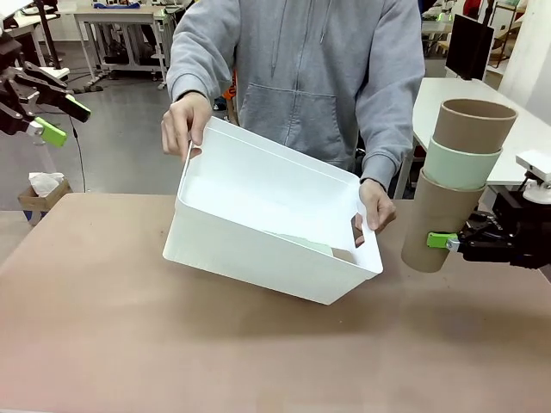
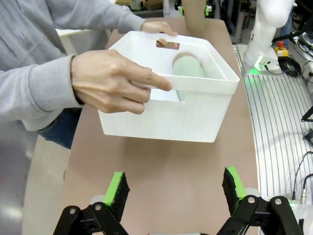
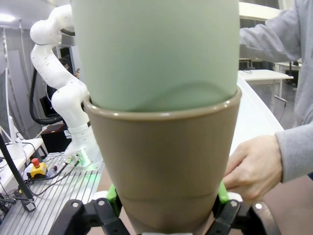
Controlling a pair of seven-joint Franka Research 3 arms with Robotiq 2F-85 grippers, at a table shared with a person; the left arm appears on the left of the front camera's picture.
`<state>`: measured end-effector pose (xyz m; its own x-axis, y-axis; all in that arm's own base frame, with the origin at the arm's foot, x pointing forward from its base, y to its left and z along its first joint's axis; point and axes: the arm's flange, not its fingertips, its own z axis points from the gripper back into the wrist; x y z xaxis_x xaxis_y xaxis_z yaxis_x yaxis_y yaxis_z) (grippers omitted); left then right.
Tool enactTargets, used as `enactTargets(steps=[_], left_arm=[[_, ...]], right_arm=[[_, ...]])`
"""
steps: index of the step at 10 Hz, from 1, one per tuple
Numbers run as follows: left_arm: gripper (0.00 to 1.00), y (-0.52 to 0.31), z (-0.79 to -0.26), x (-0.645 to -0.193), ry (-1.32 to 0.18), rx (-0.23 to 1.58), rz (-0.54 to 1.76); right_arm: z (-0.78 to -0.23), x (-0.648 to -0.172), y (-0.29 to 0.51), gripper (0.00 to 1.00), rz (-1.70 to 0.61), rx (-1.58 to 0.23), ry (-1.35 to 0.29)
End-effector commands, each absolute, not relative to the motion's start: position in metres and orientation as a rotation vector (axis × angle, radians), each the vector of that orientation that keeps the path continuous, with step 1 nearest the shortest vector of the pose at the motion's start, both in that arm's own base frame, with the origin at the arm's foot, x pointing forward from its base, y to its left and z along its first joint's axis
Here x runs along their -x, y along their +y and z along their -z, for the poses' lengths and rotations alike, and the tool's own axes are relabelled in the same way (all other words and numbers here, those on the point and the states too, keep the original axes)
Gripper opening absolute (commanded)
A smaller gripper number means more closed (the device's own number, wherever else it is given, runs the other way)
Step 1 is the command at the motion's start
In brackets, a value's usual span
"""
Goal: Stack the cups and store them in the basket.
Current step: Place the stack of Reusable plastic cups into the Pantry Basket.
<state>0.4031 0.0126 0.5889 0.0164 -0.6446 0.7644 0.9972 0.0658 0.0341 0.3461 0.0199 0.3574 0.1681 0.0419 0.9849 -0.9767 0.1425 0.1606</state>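
Cups (image 1: 456, 185), nested three high, are clamped low by the right gripper (image 1: 454, 243) beside the tilted basket (image 1: 258, 249) held by a person; the top-heavy stack could be tipped while the left gripper (image 2: 176, 188) is held open.

front view: level across table (image 1: 129, 344), toward person. left wrist view: above basket (image 2: 195, 117), mid-frame. right wrist view: pressed against cup stack (image 3: 161, 161). shared: basket.

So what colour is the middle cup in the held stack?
Pale mint green, clearest in the front view.
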Motion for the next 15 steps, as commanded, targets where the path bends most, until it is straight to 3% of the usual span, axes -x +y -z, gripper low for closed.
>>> enactTargets(steps=[1, 5, 8, 12, 15], left_arm=[[1.0, 0.011, -0.591, -0.403, -0.724, 0.63, 1.422], [1.0, 0.011, -0.591, -0.403, -0.724, 0.63, 1.422], [1.0, 0.011, -0.591, -0.403, -0.724, 0.63, 1.422], [1.0, 0.011, -0.591, -0.403, -0.724, 0.63, 1.422], [1.0, 0.011, -0.591, -0.403, -0.724, 0.63, 1.422]], right_arm=[[-0.4, -0.336, 0.034, 0.85, -0.912, -1.036, -1.087], [-0.48, -0.329, 0.062, 0.85, -0.85, -0.894, -1.004], [-0.526, -0.363, 0.124, 0.85, -0.915, -0.665, -0.901], [-0.539, -0.413, 0.19, 0.85, -0.99, -0.436, -0.75], [-0.514, -0.428, 0.222, 0.85, -1.033, -0.248, -0.632]])
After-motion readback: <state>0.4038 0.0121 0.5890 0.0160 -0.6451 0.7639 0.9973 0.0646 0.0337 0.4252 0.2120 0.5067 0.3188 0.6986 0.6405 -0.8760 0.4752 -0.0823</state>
